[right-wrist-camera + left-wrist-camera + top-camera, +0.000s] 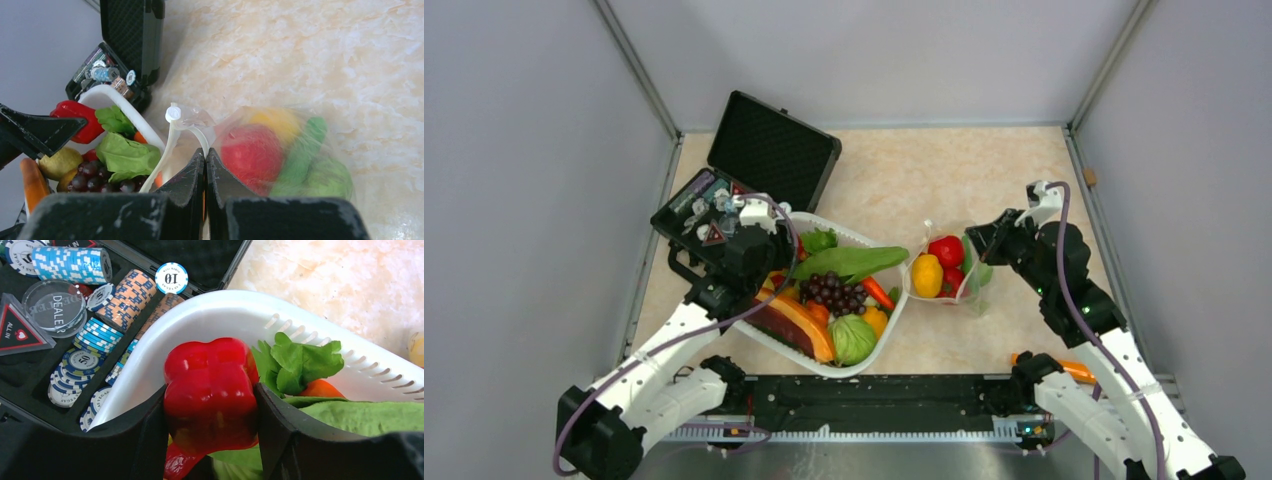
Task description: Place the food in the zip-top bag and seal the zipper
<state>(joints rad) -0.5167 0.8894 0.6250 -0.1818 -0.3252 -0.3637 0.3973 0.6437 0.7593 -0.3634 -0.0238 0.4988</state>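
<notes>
My left gripper [756,246] [211,390] is shut on a glossy red toy pepper [210,370], held over the far left end of the white basket [892,318]. The pepper also shows in the right wrist view [75,114]. The clear zip-top bag [944,272] [280,150] lies right of the basket, its mouth towards it. In it are a yellow lemon [927,275], a red tomato [946,250] and green pieces [980,272]. My right gripper [977,238] [205,156] is shut on the bag's zipper strip [199,134] at the mouth edge.
The basket [225,315] holds lettuce [300,360], a long green pod [849,262], dark grapes [832,292] and a papaya slice [796,318]. An open black case [774,150] with poker chips [75,262] stands behind it. An orange piece [1074,370] lies by the right arm's base.
</notes>
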